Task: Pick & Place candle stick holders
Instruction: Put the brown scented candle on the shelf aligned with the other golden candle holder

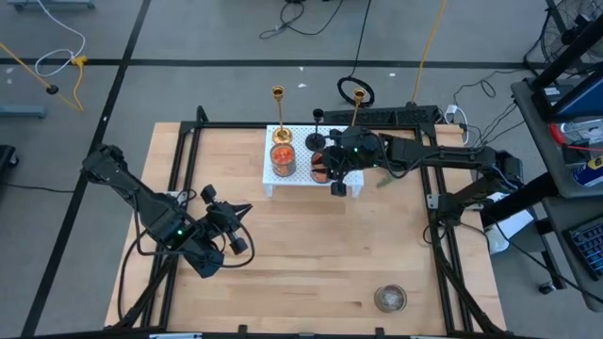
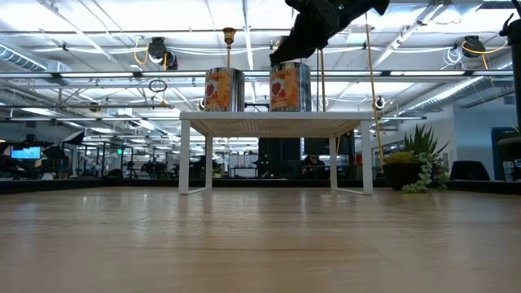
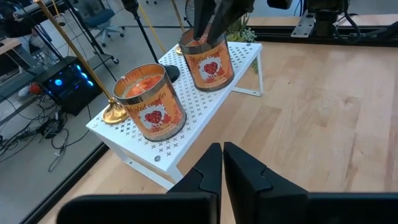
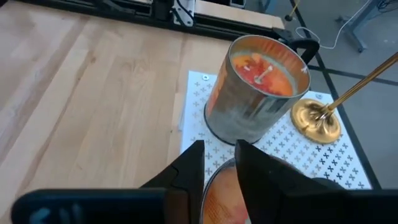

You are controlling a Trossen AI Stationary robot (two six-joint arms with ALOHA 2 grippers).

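We see the right end effector over the white perforated metal rack at upper centre of the high view. Its fingers are parted only a narrow gap and sit right above the rim of the right orange-red glass candle cup; we can't tell whether they grip it. The left orange-red glass candle cup stands on the same rack, apart from its twin. One slim gold candlestick on a round base stands at the rack's top-left corner, and the second slim gold stick rises behind the right end effector. The short black holder stands between the two gold sticks. The greyish clear glass cup sits alone on the wooden tabletop at lower right. The left end effector is at lower left of the high view, off the rack, fingers almost together, holding nothing.
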